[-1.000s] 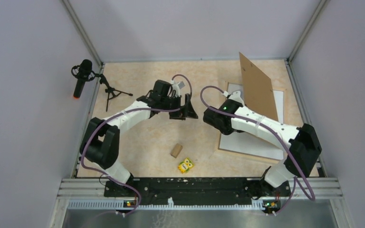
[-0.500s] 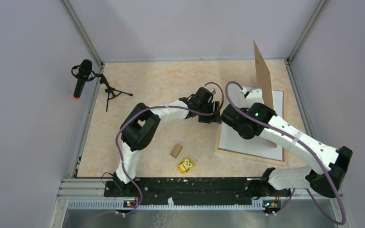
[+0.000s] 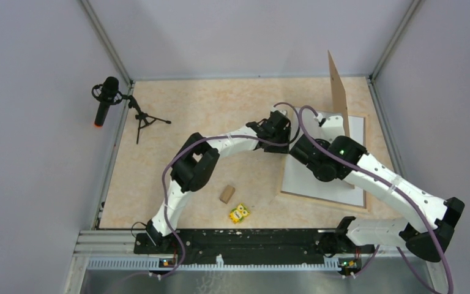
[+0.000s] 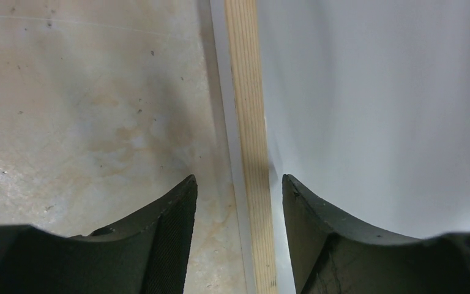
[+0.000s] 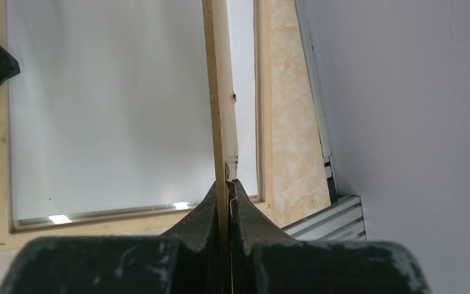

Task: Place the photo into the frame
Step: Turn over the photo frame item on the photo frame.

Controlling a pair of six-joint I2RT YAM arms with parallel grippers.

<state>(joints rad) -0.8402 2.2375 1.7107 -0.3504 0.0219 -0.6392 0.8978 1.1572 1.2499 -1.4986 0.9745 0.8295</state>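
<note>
Two arms, both working over the right half of the table (image 3: 220, 104).

Count:
- One frame (image 3: 309, 184), lying flat at the right side of the table: a white face inside thin pale wood strips.
- One brown backing board (image 3: 338, 92), standing upright over the frame's far right part, almost edge-on from above.
- One microphone on a small tripod (image 3: 105, 98) at the far left.
- One small wooden block (image 3: 226, 194) and one yellow packet (image 3: 239, 213) near the front edge. They sit close together, not touching, to the left of the frame.

Whether the white sheet inside the strips is the photo lying face down cannot be told from these views.

In the way: the right forearm crosses the frame on a diagonal and hides much of its middle in the top view. The left wrist covers the frame's far left corner.

Left arm: stretched from its base across to the right, elbow bent, wrist at the frame's left strip. The left gripper (image 4: 238, 179) has its jaws spread wide astride that strip, with one finger over bare table and the other over the white face. Neither finger appears to touch the wood.

Right arm: elbow pushed out to the near right, forearm running back and left over the frame. The right gripper (image 5: 226, 184) is pinched tight on the thin edge of the board, holding it on end above the white face.
</note>
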